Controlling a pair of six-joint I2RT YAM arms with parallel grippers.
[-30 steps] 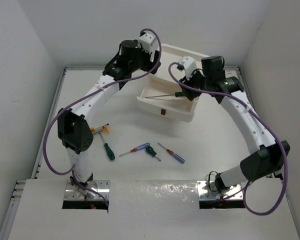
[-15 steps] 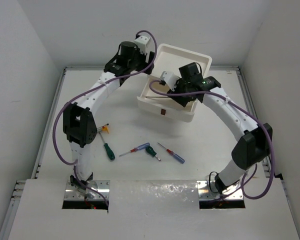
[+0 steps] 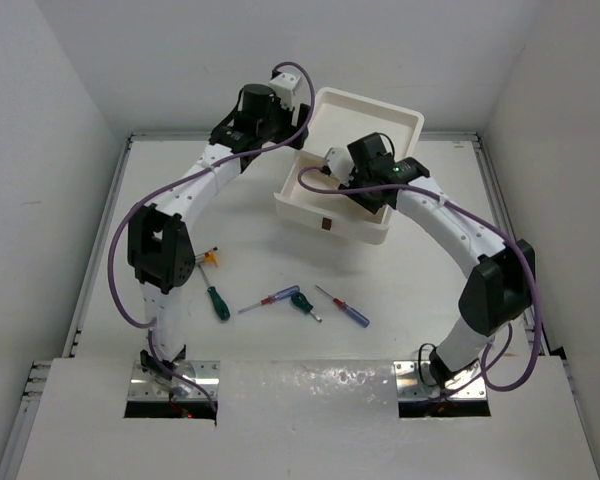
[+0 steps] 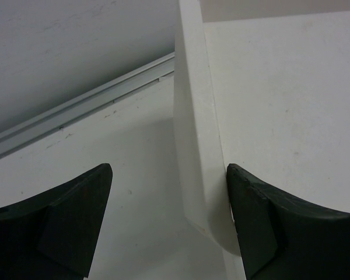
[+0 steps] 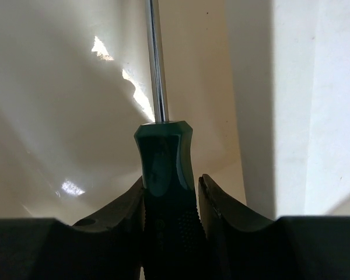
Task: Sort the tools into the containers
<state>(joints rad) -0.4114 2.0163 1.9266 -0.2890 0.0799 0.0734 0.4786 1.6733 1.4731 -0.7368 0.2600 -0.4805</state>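
Note:
The containers are a white box at the back, with its hinged lid open and a red-brown tab on its front. My right gripper reaches into that box, shut on a screwdriver's dark green handle; the shaft points away over the box floor. My left gripper is open astride the open lid's left rim, one finger over the lid's inside, the other over the table. Loose tools lie on the table: a green one, a red one, another green and a red-blue one.
A small yellow-handled tool lies by the left arm's elbow. White walls close the table in at left, back and right, with a metal rail along the back edge. Both arm bases stand at the near edge.
My right arm has swung left and down into the open box, and its jaws have closed round the green handle. The left gripper has shifted slightly and stays open.

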